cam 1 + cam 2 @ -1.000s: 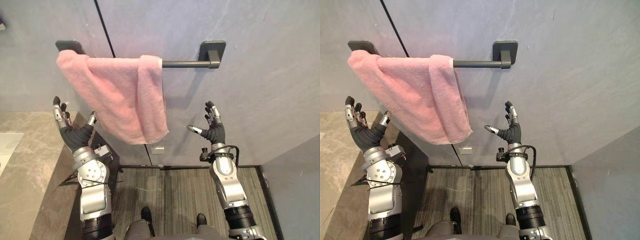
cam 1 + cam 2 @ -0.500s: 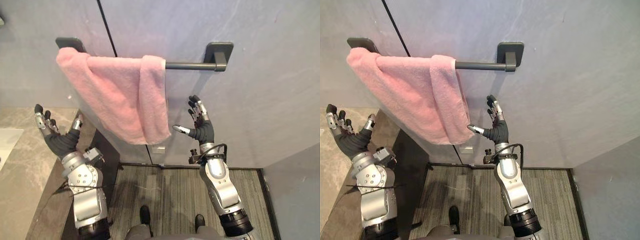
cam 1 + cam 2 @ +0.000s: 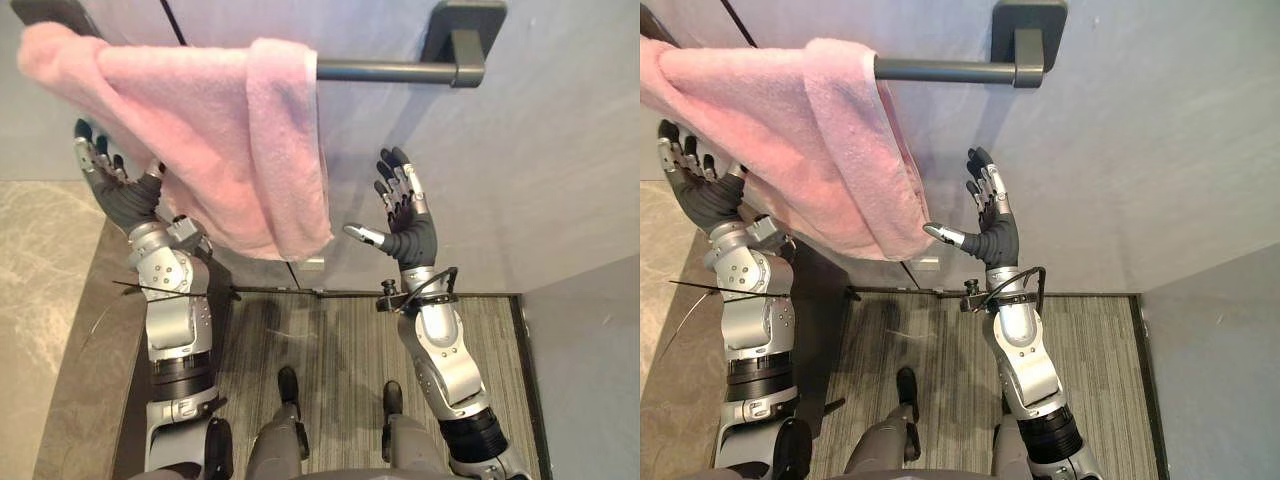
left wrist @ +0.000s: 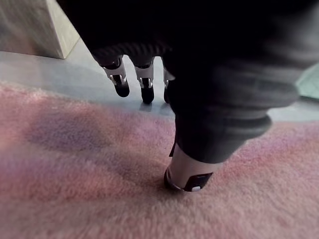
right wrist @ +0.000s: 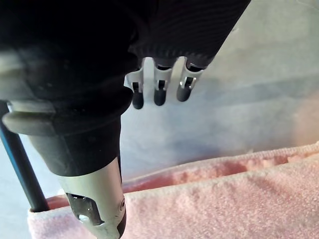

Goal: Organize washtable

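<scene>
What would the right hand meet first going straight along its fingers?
Probably the grey wall: in its wrist view the right hand aims its open fingers at wall past the pink towel. Depth is unclear; the towel bar could come first.

A pink towel point(image 3: 200, 120) hangs draped and bunched over the left part of the dark wall-mounted bar point(image 3: 380, 71).

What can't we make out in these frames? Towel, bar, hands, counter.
- Towel bar: left stretch lies under the pink towel; left bracket cut by the frame edge, both eye views.
- Left hand: towel overlaps its thumb side in the eye views; contact unclear there.
- Counter: cut by the left edge, left eye view; whatever sits further along is out of frame.
</scene>
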